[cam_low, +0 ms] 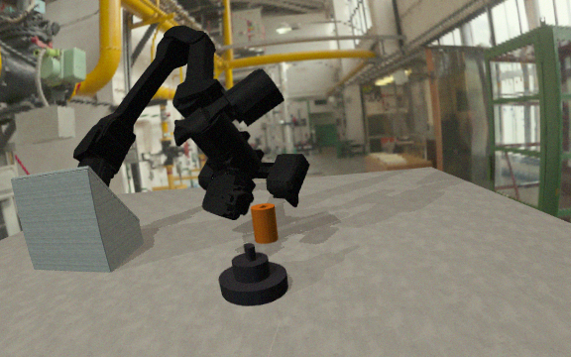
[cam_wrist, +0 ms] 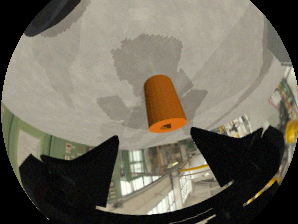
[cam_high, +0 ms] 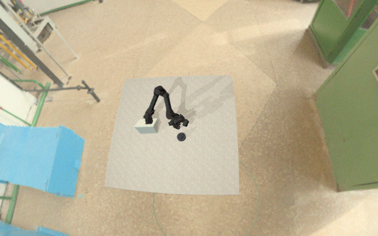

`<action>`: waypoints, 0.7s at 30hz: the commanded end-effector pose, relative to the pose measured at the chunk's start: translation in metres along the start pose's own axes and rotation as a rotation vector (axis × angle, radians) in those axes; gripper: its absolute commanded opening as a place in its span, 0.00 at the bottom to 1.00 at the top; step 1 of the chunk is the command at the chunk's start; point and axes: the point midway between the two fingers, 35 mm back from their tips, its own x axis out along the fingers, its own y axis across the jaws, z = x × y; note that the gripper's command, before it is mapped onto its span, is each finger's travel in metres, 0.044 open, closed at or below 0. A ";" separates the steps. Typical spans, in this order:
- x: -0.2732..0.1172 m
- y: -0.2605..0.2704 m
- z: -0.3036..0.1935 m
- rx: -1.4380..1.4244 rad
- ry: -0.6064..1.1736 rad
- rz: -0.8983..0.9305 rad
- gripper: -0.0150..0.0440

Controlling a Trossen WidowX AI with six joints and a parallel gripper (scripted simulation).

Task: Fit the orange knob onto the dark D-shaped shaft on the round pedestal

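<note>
So the claw (cam_low: 266,198) (cam_wrist: 156,135) is wide apart with nothing in it, hanging just above the orange knob (cam_low: 265,224) (cam_wrist: 164,104), which is off the shaft (cam_low: 249,252) and looks upright near the round pedestal (cam_high: 181,137) (cam_low: 253,284), hole end up. The shaft sticks up bare from the pedestal's stepped top, and the black arm (cam_high: 167,104) (cam_low: 142,94) bends over from behind a pale grey-blue block (cam_high: 146,126) (cam_low: 62,220), all on the grey mat (cam_high: 172,164) (cam_low: 365,297)
</note>
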 end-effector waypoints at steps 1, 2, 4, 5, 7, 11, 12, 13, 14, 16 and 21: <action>-0.027 -0.014 -0.043 -0.040 0.048 0.001 1.00; -0.027 -0.014 -0.043 -0.040 0.048 0.001 1.00; -0.027 -0.014 -0.043 -0.040 0.048 0.001 1.00; -0.027 -0.014 -0.043 -0.040 0.048 0.001 1.00; -0.027 -0.014 -0.043 -0.040 0.048 0.001 1.00; -0.027 -0.014 -0.043 -0.040 0.048 0.001 1.00; -0.027 -0.014 -0.043 -0.040 0.048 0.001 1.00; -0.027 -0.014 -0.043 -0.040 0.048 0.001 1.00; -0.026 -0.013 -0.043 -0.039 0.036 0.005 1.00; -0.024 -0.005 -0.043 -0.031 -0.060 0.031 1.00; -0.028 0.002 -0.046 -0.023 -0.459 0.060 1.00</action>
